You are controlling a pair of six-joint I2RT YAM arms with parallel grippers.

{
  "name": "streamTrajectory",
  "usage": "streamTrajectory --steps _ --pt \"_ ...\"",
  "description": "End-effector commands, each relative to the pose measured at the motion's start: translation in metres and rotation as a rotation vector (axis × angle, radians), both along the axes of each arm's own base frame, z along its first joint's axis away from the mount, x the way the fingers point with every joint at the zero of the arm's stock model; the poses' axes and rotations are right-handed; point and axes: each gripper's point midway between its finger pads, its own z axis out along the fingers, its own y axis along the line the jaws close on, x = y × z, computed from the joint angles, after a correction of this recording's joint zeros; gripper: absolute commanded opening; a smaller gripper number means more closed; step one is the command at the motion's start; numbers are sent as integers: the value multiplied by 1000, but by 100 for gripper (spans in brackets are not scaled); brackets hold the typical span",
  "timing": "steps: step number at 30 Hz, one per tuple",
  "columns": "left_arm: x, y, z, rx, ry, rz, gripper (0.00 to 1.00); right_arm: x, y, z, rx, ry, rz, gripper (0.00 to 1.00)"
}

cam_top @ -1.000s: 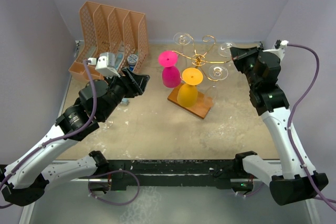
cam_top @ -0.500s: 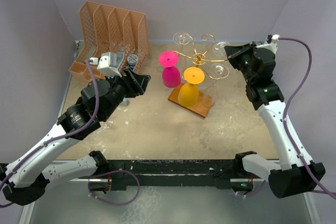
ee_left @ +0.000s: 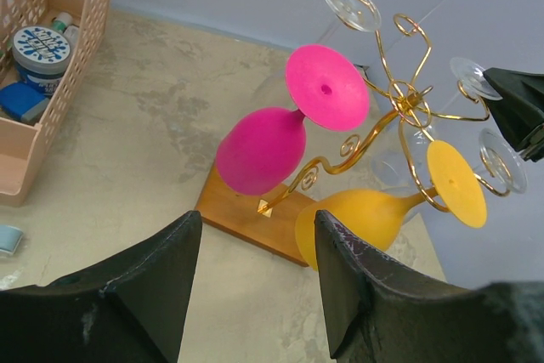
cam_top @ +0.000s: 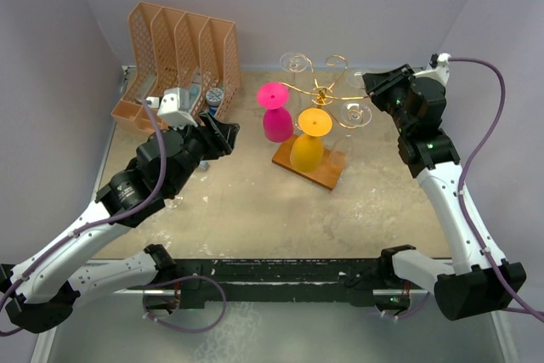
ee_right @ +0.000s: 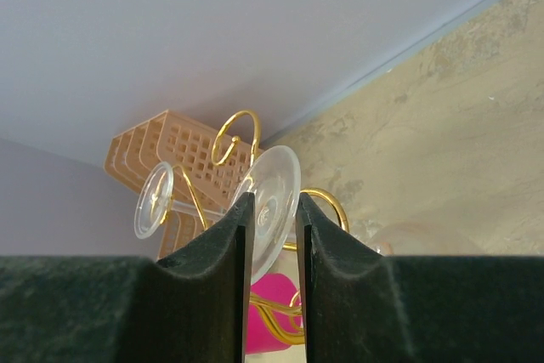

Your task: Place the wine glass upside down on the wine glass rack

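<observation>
The wine glass rack (cam_top: 321, 93) is gold wire on a brown wooden base (cam_top: 327, 178), at the table's middle back; it also shows in the left wrist view (ee_left: 399, 99). A pink glass (cam_top: 274, 116) and an orange glass (cam_top: 307, 144) hang on it upside down, with clear glasses (cam_top: 296, 63) on other arms. My right gripper (cam_top: 374, 84) is at the rack's right side. Its jaws stand nearly closed on the foot of a clear wine glass (ee_right: 274, 197), beside a gold curl (ee_right: 327, 203). My left gripper (cam_top: 223, 133) is open and empty, left of the rack (ee_left: 255, 235).
An orange plastic file organizer (cam_top: 183, 48) stands at the back left with a small round tin (cam_top: 214, 95) and other small items at its foot. Walls close in on the left, back and right.
My right gripper has barely moved and is still beside the rack's right arm, with the clear glass foot at its tips. The left arm has shifted only slightly.
</observation>
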Motion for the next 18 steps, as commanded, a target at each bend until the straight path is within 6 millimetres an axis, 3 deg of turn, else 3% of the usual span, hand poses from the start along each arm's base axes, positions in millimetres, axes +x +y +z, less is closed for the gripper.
streamTrajectory --steps 1,11,18 --pt "2 10 3 13 -22 43 53 -6 -4 49 -27 -148 -6 32" --pt "14 23 -24 129 10 137 54 -13 -15 53 -108 -166 -46 54" --pt "26 29 -45 213 46 214 55 -11 -20 51 -158 -168 -67 62"
